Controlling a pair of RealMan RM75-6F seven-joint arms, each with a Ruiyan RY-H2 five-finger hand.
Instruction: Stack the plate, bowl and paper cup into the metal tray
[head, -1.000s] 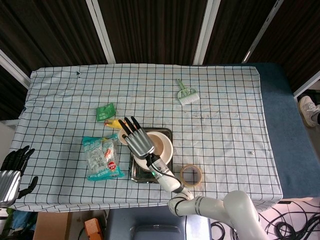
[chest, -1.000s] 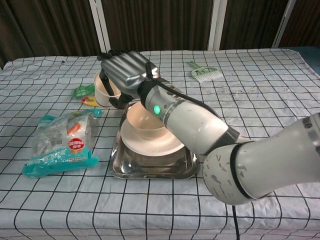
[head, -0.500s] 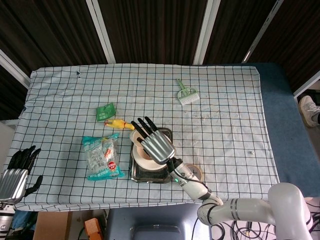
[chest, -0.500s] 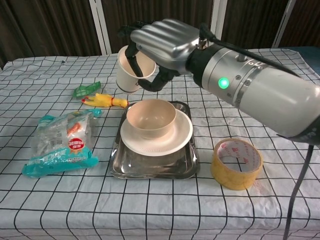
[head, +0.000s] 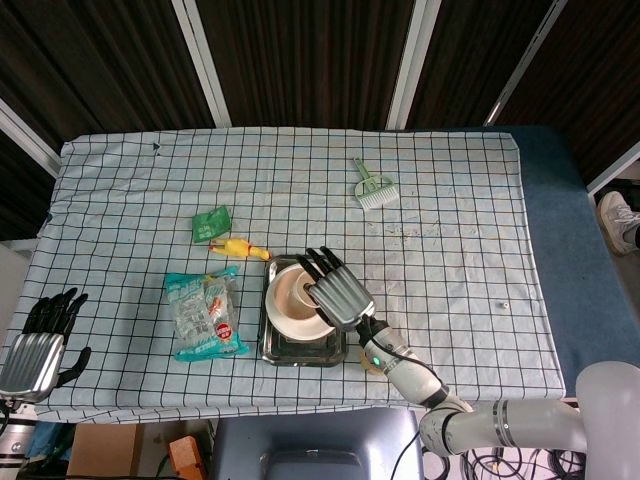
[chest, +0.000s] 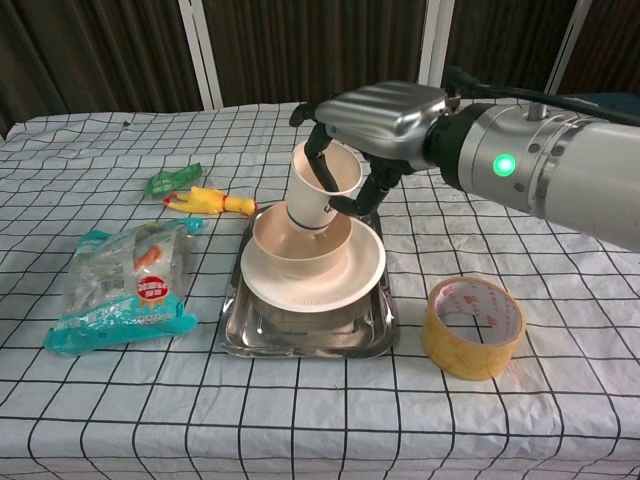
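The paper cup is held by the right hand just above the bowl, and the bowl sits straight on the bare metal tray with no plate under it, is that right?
Not quite. The right hand does hold the paper cup just above the bowl, but the bowl sits on a white plate, and the plate lies in the metal tray. The chest view shows the plate's rim around the bowl.

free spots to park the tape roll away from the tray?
Bare cloth right of the tape roll, and a wide patch between it and the green brush. Crowded left of the metal tray: snack bag, yellow toy, green packet.
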